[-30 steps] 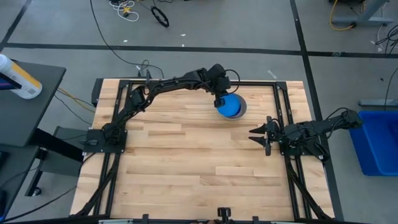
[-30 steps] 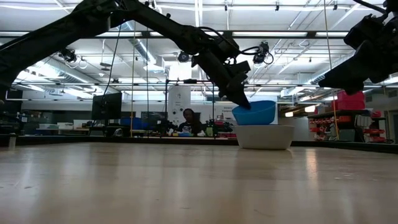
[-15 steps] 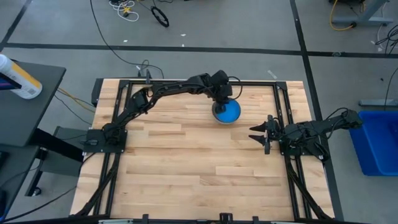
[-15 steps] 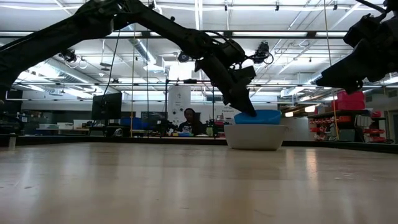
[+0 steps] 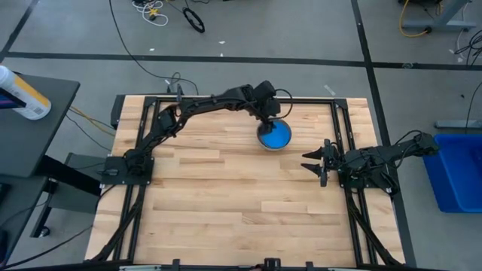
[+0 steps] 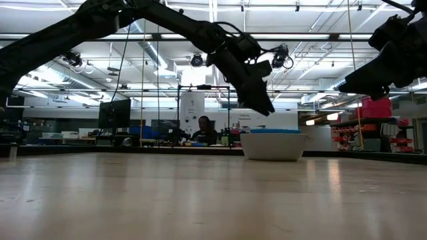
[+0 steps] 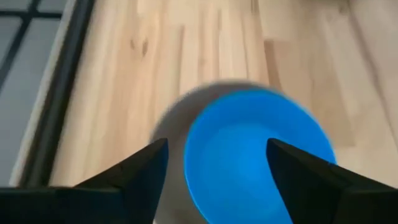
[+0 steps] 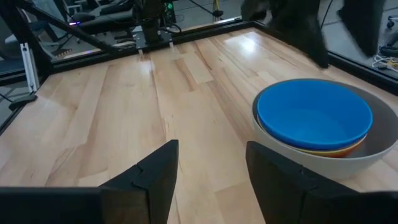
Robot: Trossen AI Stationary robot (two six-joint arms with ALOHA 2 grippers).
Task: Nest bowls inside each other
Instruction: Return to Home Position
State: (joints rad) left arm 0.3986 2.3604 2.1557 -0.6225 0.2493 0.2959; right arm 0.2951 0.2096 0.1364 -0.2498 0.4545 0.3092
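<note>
We see the left tool (image 7: 217,146) spread wide and empty just above the light blue bowl (image 7: 255,155), nested at the worktop's (image 5: 226,203) one o'clock. The right tool (image 5: 309,162) waits at three o'clock, fingers apart. Only its wrist view shows the yellow bowl (image 8: 339,150) edging out inside the grey bowl (image 8: 323,164).

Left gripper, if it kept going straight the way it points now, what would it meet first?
Most likely the light blue bowl, nested topmost in the grey bowl: the open left gripper points down into it. How far above is unclear.
</note>
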